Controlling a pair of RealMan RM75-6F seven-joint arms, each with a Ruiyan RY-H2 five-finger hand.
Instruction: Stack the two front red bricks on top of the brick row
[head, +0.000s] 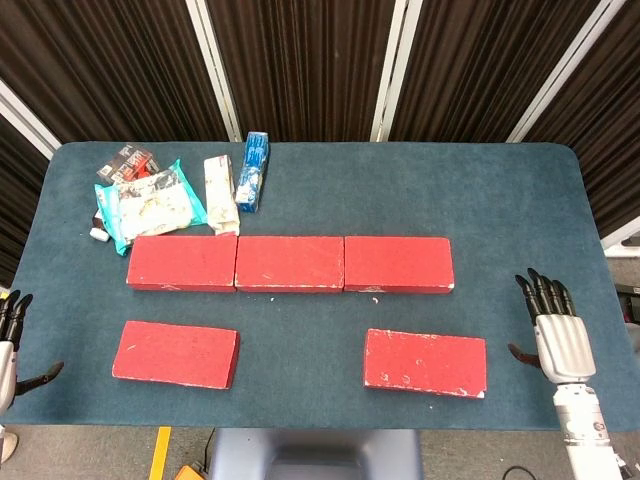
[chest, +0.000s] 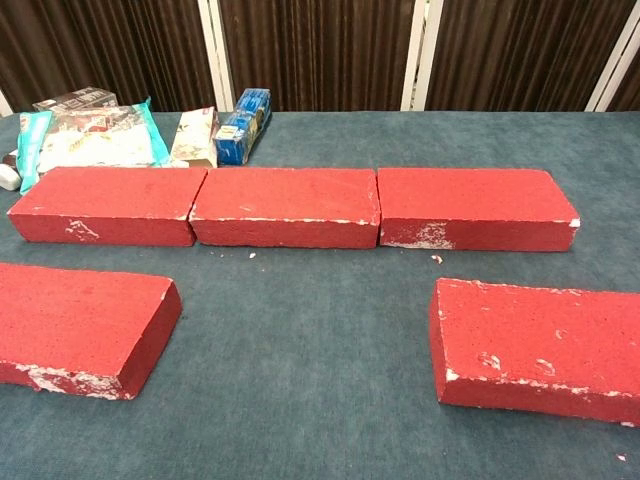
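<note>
The blue-grey surface (head: 520, 220) filled most of the head view, with dark slatted panels behind it along the top of the frame. Across its middle ran the brick row (head: 290, 263), three red bricks laid end to end and touching, their faces chipped white along the lower edges in the chest view. Below the row, well apart from it and from each other, lay the two front red bricks: the left front brick (head: 176, 353) at lower left of the frame and the right front brick (head: 425, 362) at lower right, both flat on the surface and unstacked.

At upper left, just behind the left end of the row, sat a cluster of packaged goods: a teal-edged snack bag (head: 150, 205), a dark packet (head: 125, 163) partly under it, a slim cream packet (head: 220, 194) and a blue packet (head: 252, 171) leaning beside that. Their printing was too small to read, and what they held could not be told.

The right robot hand (head: 553, 325) hung at the right edge, fingers straight and apart, holding nothing. The left robot hand (head: 12, 340) showed only partly at the left edge; its fingers seemed spread and empty, though most of it was cut off.
</note>
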